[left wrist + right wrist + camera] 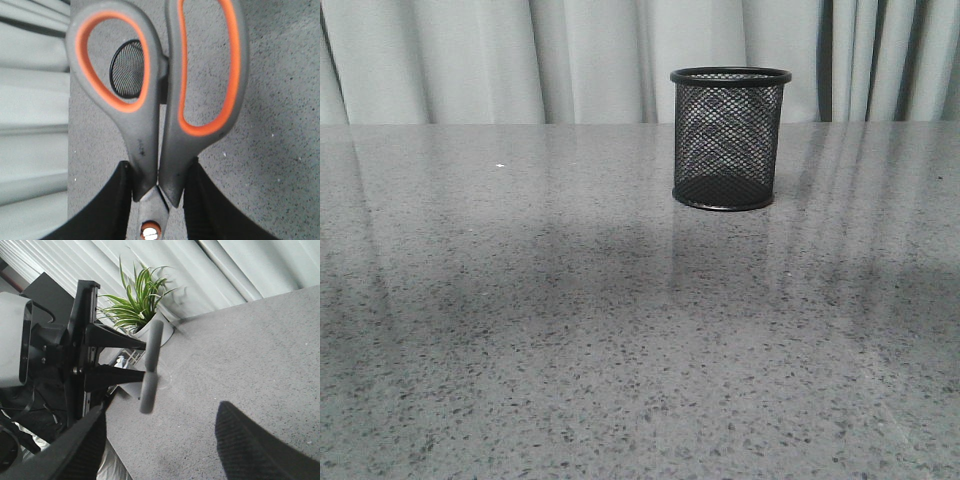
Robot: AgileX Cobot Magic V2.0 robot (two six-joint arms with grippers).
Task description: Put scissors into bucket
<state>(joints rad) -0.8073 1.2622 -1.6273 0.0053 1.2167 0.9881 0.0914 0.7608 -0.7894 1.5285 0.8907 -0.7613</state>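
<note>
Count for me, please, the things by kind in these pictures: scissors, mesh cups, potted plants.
Scissors: 1, shut between the left gripper's fingers.
Mesh cup: 1, upright on the table.
Potted plant: 1, on the table near the curtain.
Total: 3.

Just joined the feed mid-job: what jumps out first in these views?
The scissors fill the left wrist view, their grey handles with orange lining clamped near the pivot by the left end effector. The black mesh bucket stands upright on the grey speckled table, right of centre toward the curtain. The right end effector is open, holding nothing.
</note>
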